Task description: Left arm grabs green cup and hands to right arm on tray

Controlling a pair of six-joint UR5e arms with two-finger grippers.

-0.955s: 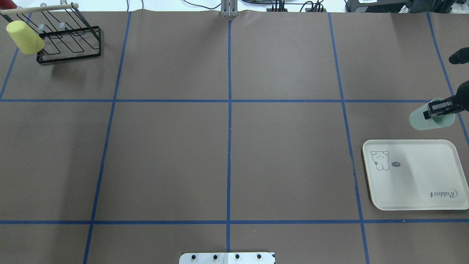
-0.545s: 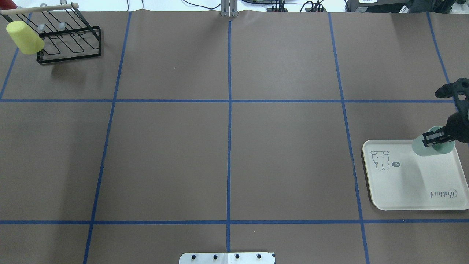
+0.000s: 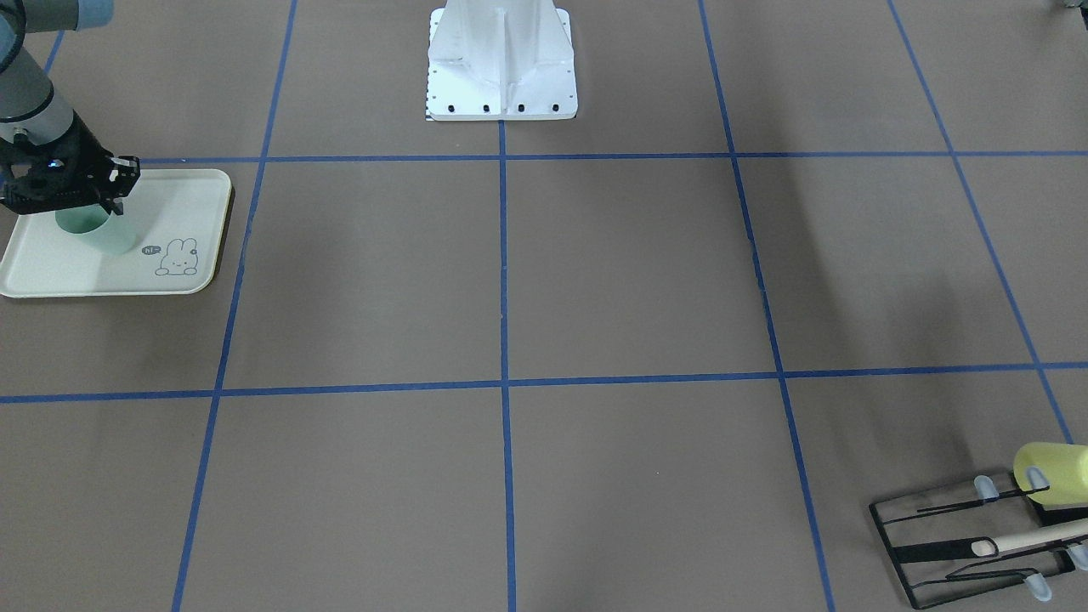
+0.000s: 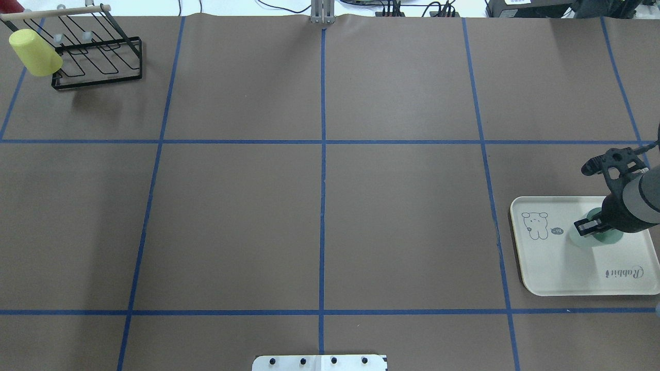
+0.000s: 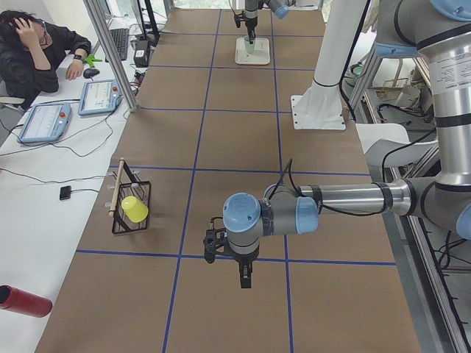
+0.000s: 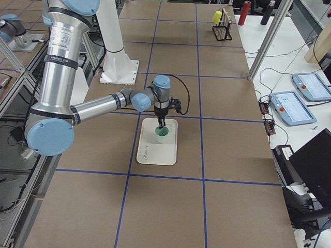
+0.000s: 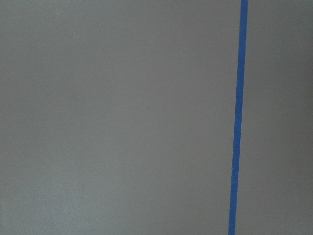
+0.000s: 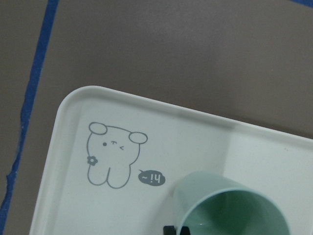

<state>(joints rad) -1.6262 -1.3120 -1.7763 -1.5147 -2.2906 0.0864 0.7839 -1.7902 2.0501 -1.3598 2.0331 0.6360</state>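
Overhead exterior, left to right, quick: what's there? (reviewer)

Black wire rack [image 4: 98, 56] far left, yellow-green cup [image 4: 35, 46] on its end. Far right is the tray [image 4: 557, 268], with the green cup [image 4: 600, 239] over its far side, near the bunny print. My right gripper [image 4: 588, 226] is clamped on the cup's wall at the rim. Can't tell if the base touches the tray. (me)

Left gripper? (reviewer)

The left gripper [image 5: 245, 278] shows only in the left side view, high over bare table, well apart. Can't tell if it's spread or closed. (me)

Risks? (reviewer)

If I let go before the base sits flat, I judge the cup tips and rolls off the tray. A finger dragging the rim on retreat could topple it too. (me)
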